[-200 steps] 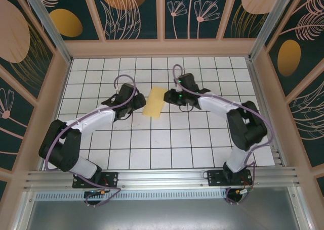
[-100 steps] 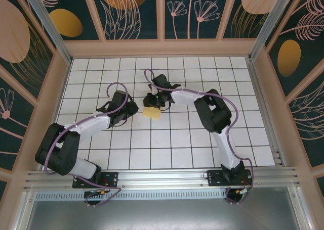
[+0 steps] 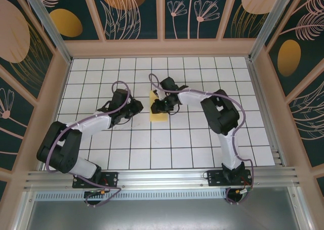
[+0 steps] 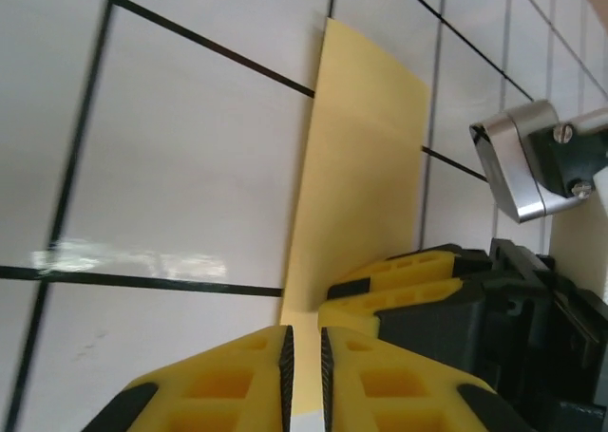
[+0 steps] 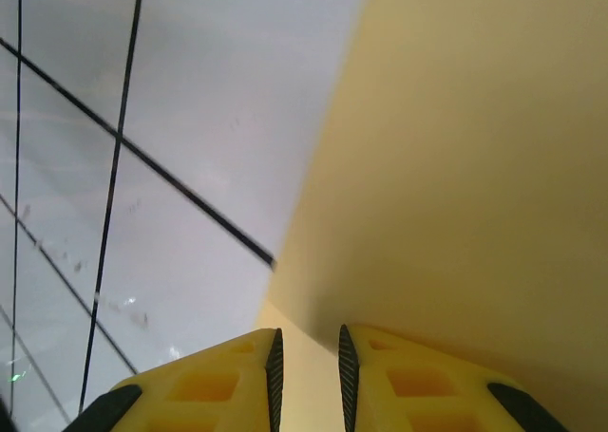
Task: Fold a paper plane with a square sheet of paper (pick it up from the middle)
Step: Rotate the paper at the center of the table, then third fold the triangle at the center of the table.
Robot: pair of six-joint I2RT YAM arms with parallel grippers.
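One folded paper (image 3: 160, 117) sits under right pincer (image 5: 306, 335), left pincer (image 4: 304, 333) beside.

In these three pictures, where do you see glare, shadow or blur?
Top external view: even light, sharp, with soft shadows on the white grid table. Left wrist view: a bright glare streak on that table; the left gripper looks soft. Right wrist view: the edge of the folded yellow sheet of paper is blurred, with shade near the right gripper.

White-black arms (image 3: 93, 123), purple cables (image 3: 121, 82), yellow fingers (image 4: 228, 385)
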